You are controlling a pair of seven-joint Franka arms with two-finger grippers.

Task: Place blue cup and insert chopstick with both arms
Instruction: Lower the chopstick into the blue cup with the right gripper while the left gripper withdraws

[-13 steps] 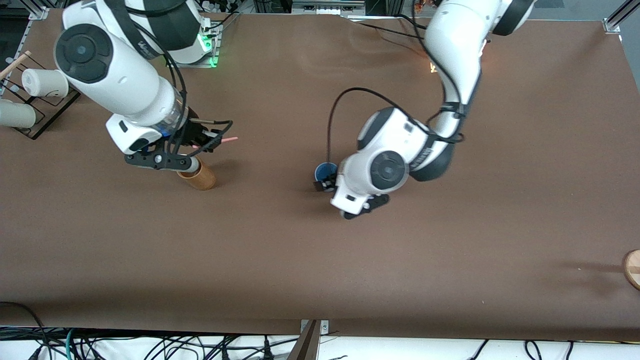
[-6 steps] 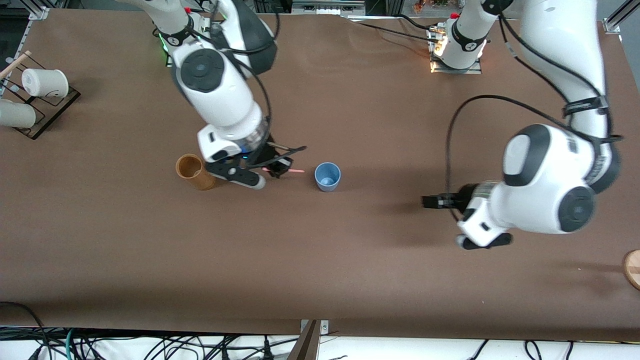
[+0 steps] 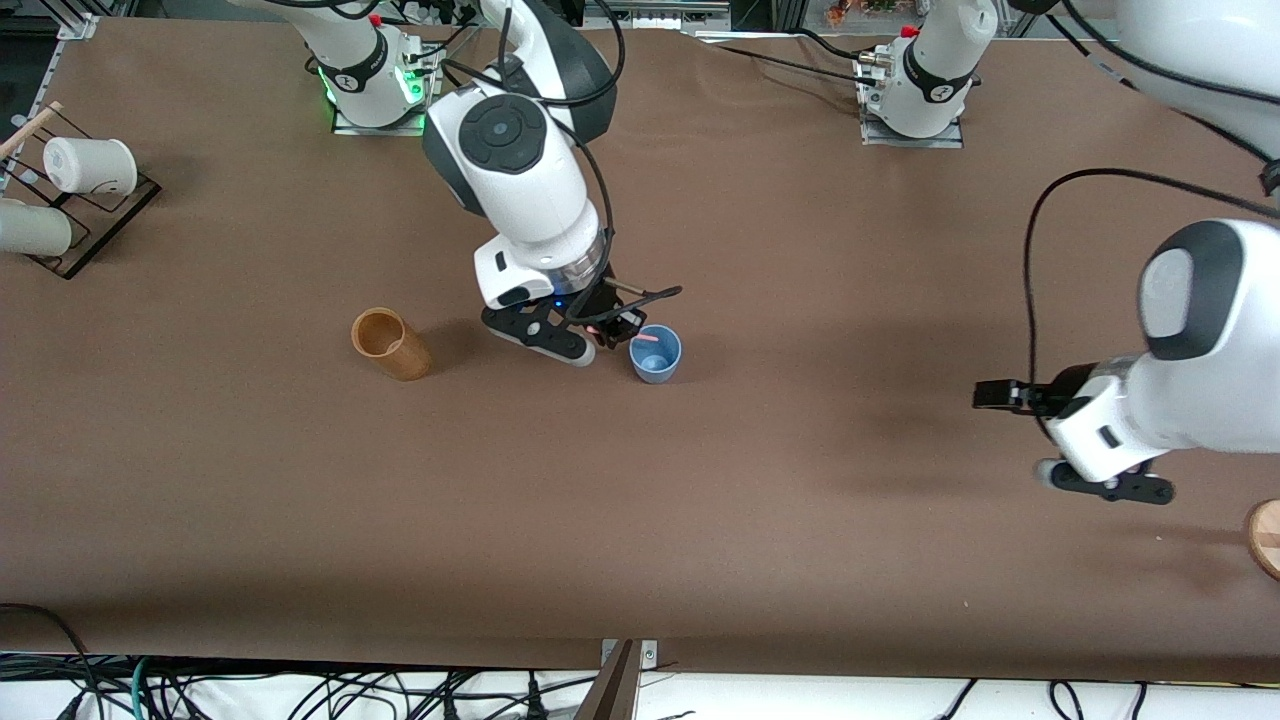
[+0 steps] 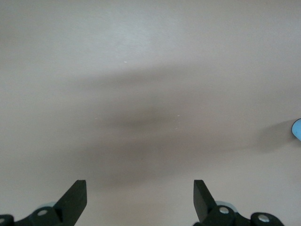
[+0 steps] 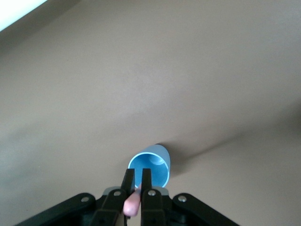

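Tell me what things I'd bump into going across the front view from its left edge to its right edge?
White cups on their rack → tan holder → right gripper with the chopstick → blue cup → left gripper → wooden disc.

The surface (image 3: pixel 700 520) looks like matt brown cloth or felt, with faint ripples near the bases. The blue cup (image 3: pixel 655 353) reads as smooth, slightly satin plastic. The chopstick (image 3: pixel 647 338) is a plain matt pink. The tan holder (image 3: pixel 391 344) looks like turned wood with a dull finish. Both arms wear glossy white shells with black joints; the right end effector (image 3: pixel 612 328) and left end effector (image 3: pixel 1000 394) are matt black.
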